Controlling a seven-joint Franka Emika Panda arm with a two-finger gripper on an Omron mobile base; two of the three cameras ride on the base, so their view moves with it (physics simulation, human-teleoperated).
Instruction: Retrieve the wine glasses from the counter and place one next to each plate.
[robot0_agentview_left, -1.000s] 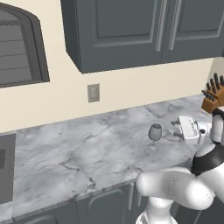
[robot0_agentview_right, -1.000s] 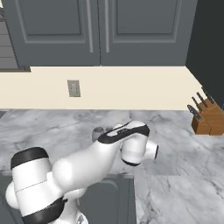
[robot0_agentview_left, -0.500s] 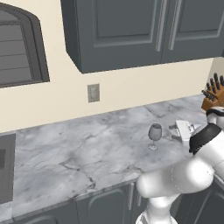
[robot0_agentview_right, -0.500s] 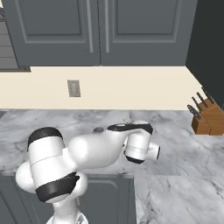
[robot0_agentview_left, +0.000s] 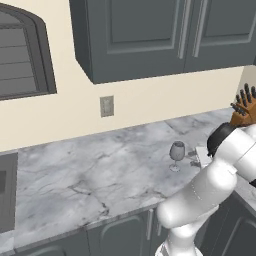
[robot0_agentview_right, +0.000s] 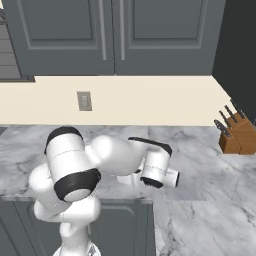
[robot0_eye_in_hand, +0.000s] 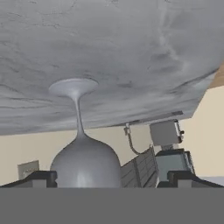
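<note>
One smoky-grey wine glass (robot0_agentview_left: 176, 152) stands upright on the marble counter (robot0_agentview_left: 100, 175), right of the middle. My gripper (robot0_agentview_left: 200, 156) sits just to its right at counter height, mostly behind my own arm. In the hand view, which is rolled upside down, the wine glass (robot0_eye_in_hand: 85, 164) has its bowl beyond the two dark fingertips (robot0_eye_in_hand: 39, 177), and the foot rests on the counter (robot0_eye_in_hand: 109, 43). The gripper (robot0_eye_in_hand: 113, 178) is open, and the jaws stand wide just short of the bowl without touching it. In the right base view my hand (robot0_agentview_right: 160, 172) lies low over the counter (robot0_agentview_right: 200, 155).
A wooden knife block (robot0_agentview_left: 243, 112) (robot0_agentview_right: 237, 137) stands at the counter's far right. A wall outlet (robot0_agentview_left: 106, 106) (robot0_agentview_right: 84, 101) is behind the glass. The sink (robot0_agentview_left: 5, 195) lies at the far left. Dark upper cabinets (robot0_agentview_left: 150, 35) hang above.
My arm has swung, the elbow rising in the left base view. The hand has edged left, closer to the glass. The glass has not moved and the jaws stay wide.
</note>
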